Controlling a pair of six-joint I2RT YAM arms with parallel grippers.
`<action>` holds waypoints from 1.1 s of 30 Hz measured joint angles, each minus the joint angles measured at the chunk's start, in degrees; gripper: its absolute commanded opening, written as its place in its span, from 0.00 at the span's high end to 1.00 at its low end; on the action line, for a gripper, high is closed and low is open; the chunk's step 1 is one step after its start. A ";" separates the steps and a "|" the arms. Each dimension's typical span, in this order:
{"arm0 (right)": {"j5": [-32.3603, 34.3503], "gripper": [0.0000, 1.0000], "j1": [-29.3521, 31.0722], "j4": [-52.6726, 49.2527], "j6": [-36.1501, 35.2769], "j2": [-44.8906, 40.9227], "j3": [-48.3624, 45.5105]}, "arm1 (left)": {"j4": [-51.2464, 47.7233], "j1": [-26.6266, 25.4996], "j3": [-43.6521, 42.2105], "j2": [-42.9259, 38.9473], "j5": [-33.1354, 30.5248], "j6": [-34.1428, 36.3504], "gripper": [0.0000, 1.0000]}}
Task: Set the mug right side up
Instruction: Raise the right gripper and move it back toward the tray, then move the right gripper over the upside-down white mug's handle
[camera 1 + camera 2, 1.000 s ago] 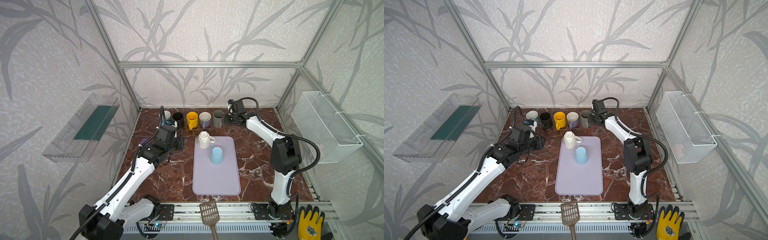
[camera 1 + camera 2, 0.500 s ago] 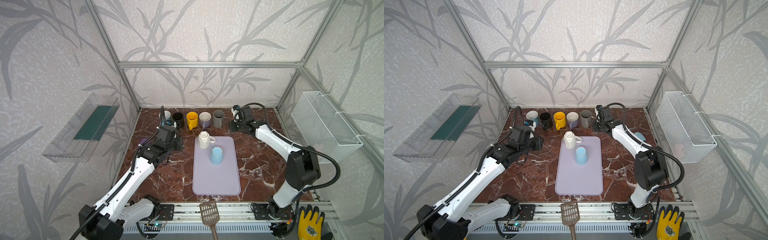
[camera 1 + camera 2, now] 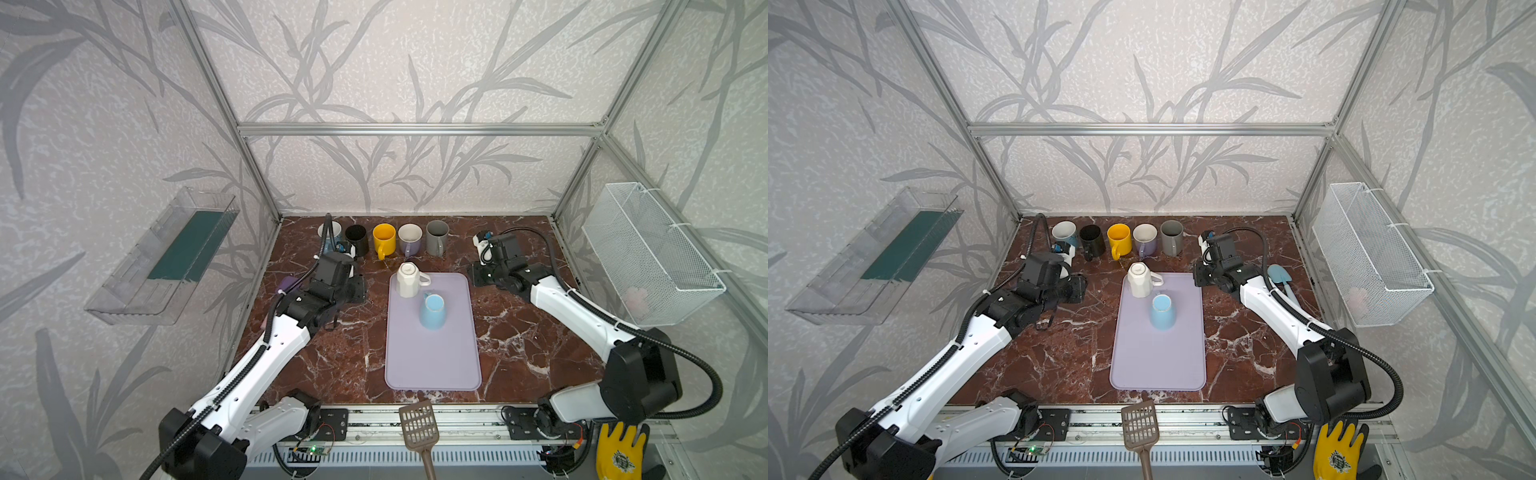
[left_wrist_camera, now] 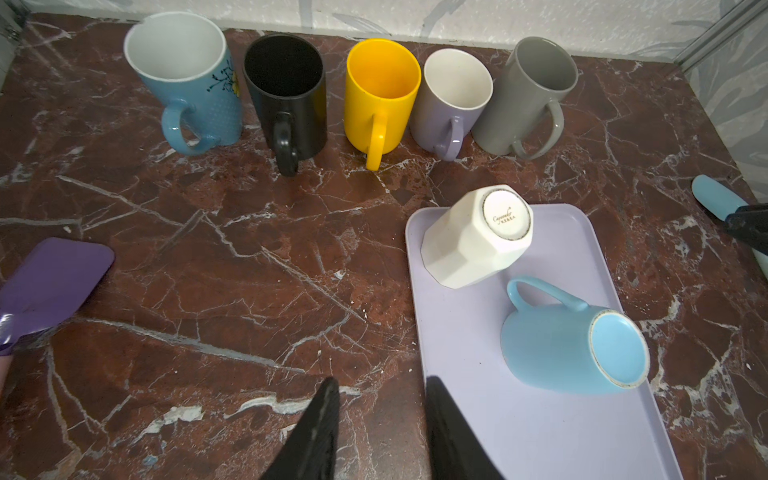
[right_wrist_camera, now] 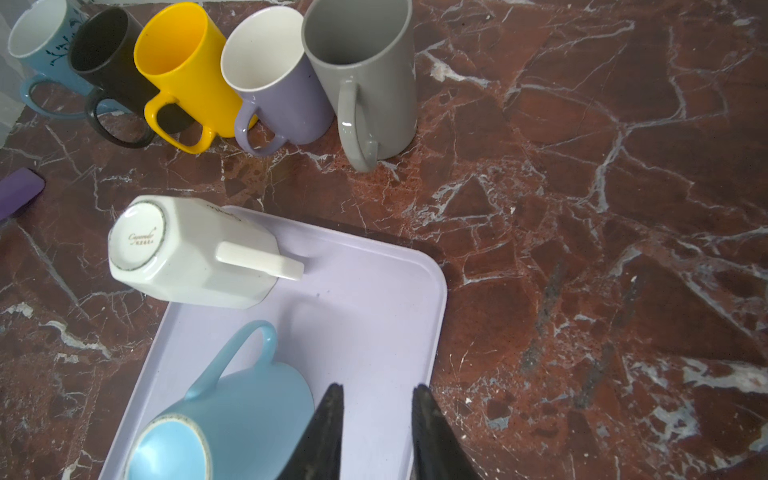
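Five mugs are already standing mouth-up in the far row, from the patterned blue mug [image 4: 187,79] on the left to the grey mug [image 4: 528,95] on the right, so that part looks sorted. What's left for you is on the lavender tray [image 3: 432,365]: the white faceted mug [image 3: 409,280] sits base-up on the tray's far left corner with its handle pointing right. The light blue mug [image 3: 432,309] is base-up just beside it, a bit nearer and to the right.

So I'd call it most of the way there, with two flips to go. Neither one's started.

Your left gripper [image 4: 380,384] hangs over the marble just left of the tray, jaws parted and empty. Your right gripper [image 5: 378,388] is by the tray's far right corner, also parted, holding nothing.
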 measured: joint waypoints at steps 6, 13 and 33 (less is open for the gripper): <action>-0.09 0.70 1.81 2.19 1.68 -0.68 -3.72 | 0.92 0.00 -0.17 3.06 2.32 -0.59 0.66; -1.40 0.70 4.39 3.63 2.82 -1.95 -7.10 | 1.88 0.00 -0.20 4.42 4.83 -1.81 0.68; -6.34 0.69 6.60 4.68 -3.02 5.75 -1.01 | 7.69 0.00 -4.46 4.55 10.05 -3.72 0.68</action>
